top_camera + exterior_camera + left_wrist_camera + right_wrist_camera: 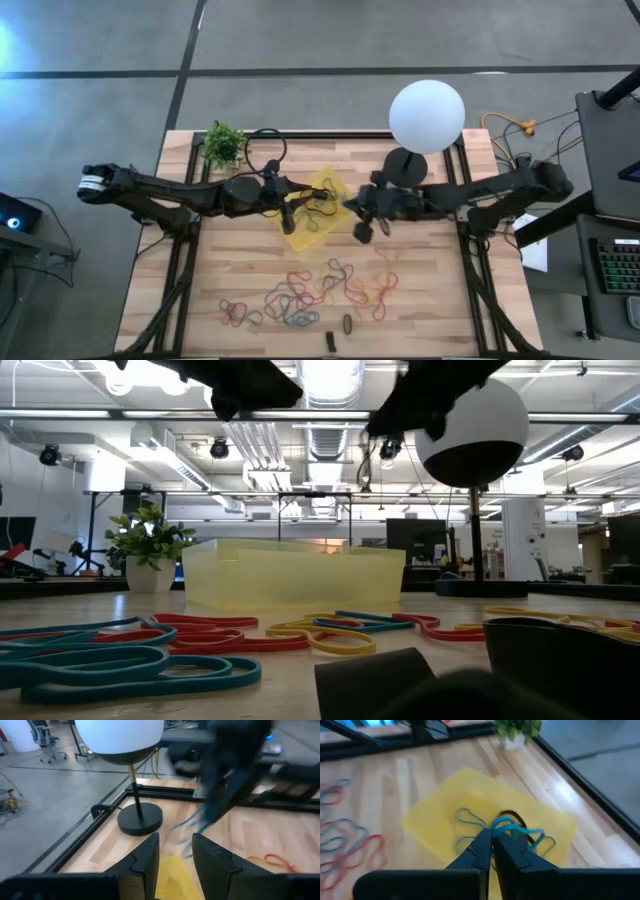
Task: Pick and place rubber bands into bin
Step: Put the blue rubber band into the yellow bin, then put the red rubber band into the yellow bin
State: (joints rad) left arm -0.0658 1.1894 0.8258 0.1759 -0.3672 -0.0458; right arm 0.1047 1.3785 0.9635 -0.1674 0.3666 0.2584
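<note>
The right tool (492, 842) hangs over the yellow bin (435, 807), its fingers pinched together on a blue band (512, 826) that loops out from the tips. Seen from above, this tool (352, 207) sits at the bin's (300, 238) 3 o'clock edge, near the middle of the counter (230, 270).

The left tool (290, 215) hovers at the bin's 9 o'clock side. In its own wrist view the two fingers (145, 862) stand narrowly apart with nothing between them, and the blue band (192, 822) dangles from the other arm ahead.

Inside the bin lie a few bands already: a thin grey-blue loop (470, 817) and a dark one (510, 815).

The rest of the bands (310, 295) are scattered toward 6 o'clock of the bin, a tangle of red, blue, green and tan. From counter height, blue loops (120, 660), red ones (215, 635) and a yellow one (320, 640) lie in front of the bin (295, 575).

A lamp with a white globe (427, 115) and black base (407, 165) stands at 2 o'clock of the bin. A small plant (224, 145) sits at 10 o'clock. Two small dark pieces (338, 332) lie at the counter's 6 o'clock edge.
</note>
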